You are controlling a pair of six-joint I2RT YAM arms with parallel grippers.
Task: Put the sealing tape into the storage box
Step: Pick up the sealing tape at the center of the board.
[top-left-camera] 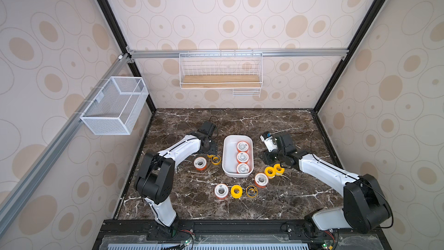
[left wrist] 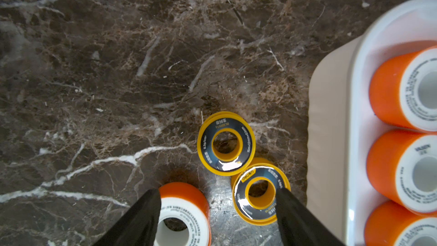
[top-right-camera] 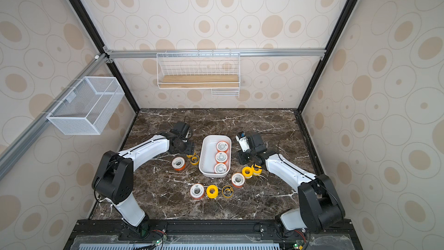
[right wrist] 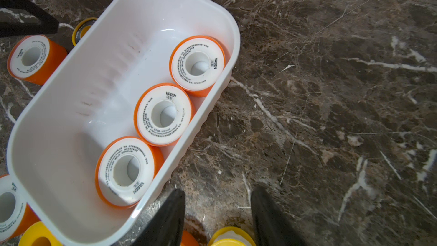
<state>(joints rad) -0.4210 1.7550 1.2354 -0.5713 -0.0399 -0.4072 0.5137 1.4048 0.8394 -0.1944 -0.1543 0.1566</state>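
The storage box (top-left-camera: 229, 157) (right wrist: 99, 67), a white tub, stands mid-table with three white-faced, orange-rimmed sealing tape spools (top-left-camera: 242, 158) in a row along one side. My left gripper (left wrist: 217, 190) (top-left-camera: 209, 151) hangs open just left of the box. A white-and-orange spool (left wrist: 183, 209) lies by one finger and a yellow dark-centred spool (left wrist: 259, 192) by the other, with bare table between. My right gripper (right wrist: 217, 190) (top-left-camera: 264, 158) is open over bare marble right of the box, holding nothing. A yellow spool (right wrist: 230, 239) lies below its fingers.
More spools lie loose in front of the box: white-and-orange (top-left-camera: 221, 191), solid yellow (top-left-camera: 236, 191), dark-centred yellow (top-left-camera: 251, 191), another white-and-orange (top-left-camera: 261, 179). A mesh basket (top-left-camera: 115, 105) hangs on the left wall and a wire shelf (top-left-camera: 220, 73) on the back wall.
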